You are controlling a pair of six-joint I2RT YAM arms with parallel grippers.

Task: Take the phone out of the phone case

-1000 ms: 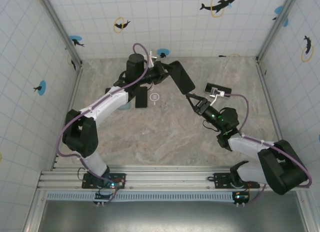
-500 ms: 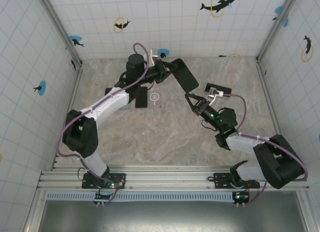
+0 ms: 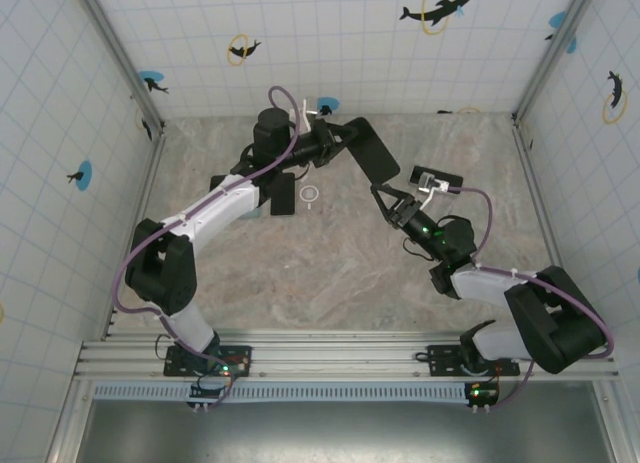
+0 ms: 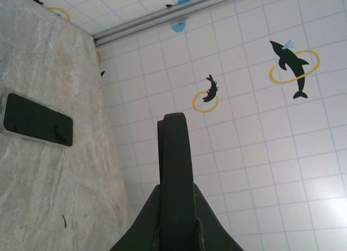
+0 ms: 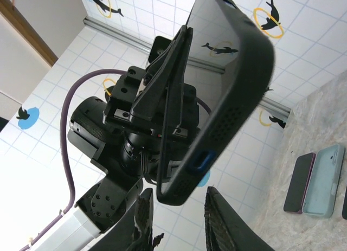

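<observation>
Upper centre overhead, the left gripper (image 3: 326,144) pinches the raised phone case (image 3: 367,153), long axis slanting upper left to lower right, lower end pointing at the right gripper (image 3: 383,195), whose spread fingers (image 5: 144,218) flank that end; the extraction seems just starting, needing them to close and peel.

The left arm (image 3: 215,208) stretches from lower left to the upper middle of the top view, and the left gripper (image 3: 333,143) is clamped on the phone case (image 3: 365,151). The right arm (image 3: 490,283) bends in from lower right, and the right gripper (image 3: 381,194) has its fingers spread.
</observation>
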